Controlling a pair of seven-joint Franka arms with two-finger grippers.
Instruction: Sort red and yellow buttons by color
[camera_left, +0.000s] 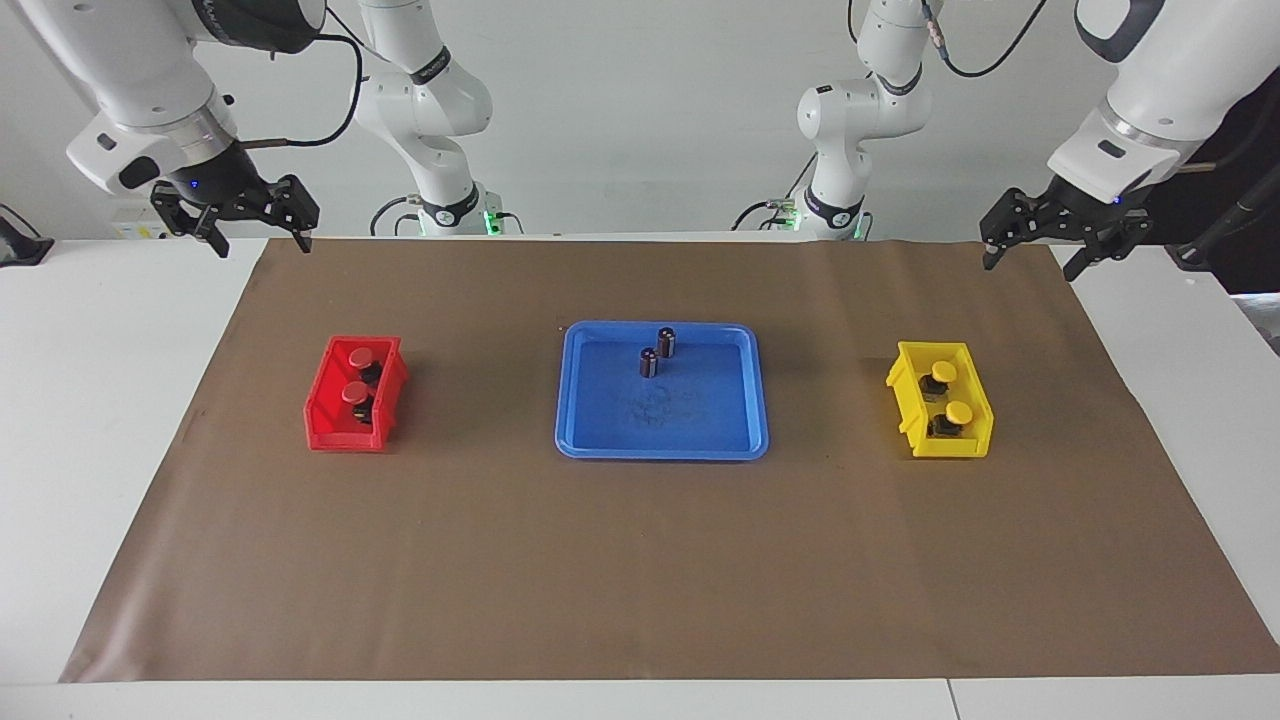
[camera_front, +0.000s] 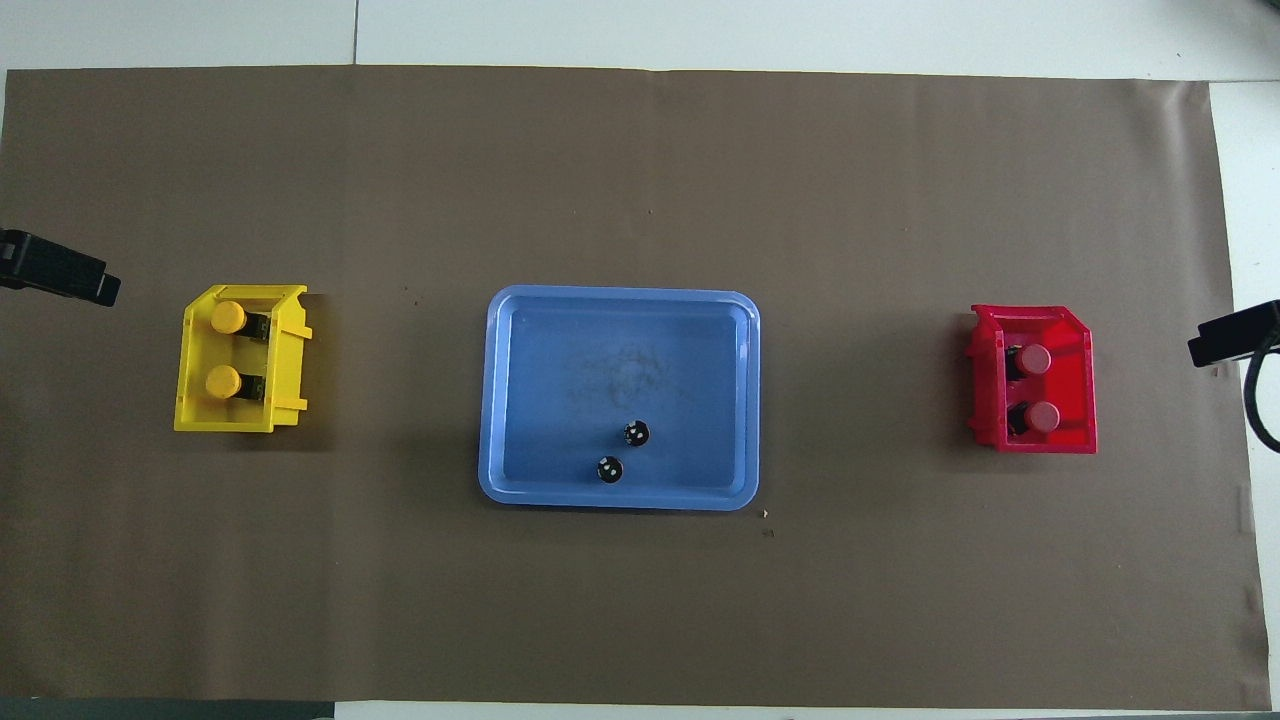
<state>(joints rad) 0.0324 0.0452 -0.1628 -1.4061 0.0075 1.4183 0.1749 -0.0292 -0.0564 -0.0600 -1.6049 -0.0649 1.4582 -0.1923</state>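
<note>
Two yellow buttons lie in the yellow bin, seen from above as yellow caps. Two red buttons lie in the red bin, also in the overhead view. My left gripper hangs open and empty, high over the mat's edge at the left arm's end. My right gripper waits open and empty by the mat's edge at the right arm's end.
A blue tray sits mid-table between the bins, holding two small dark cylinders in its part nearer the robots. A brown mat covers the table.
</note>
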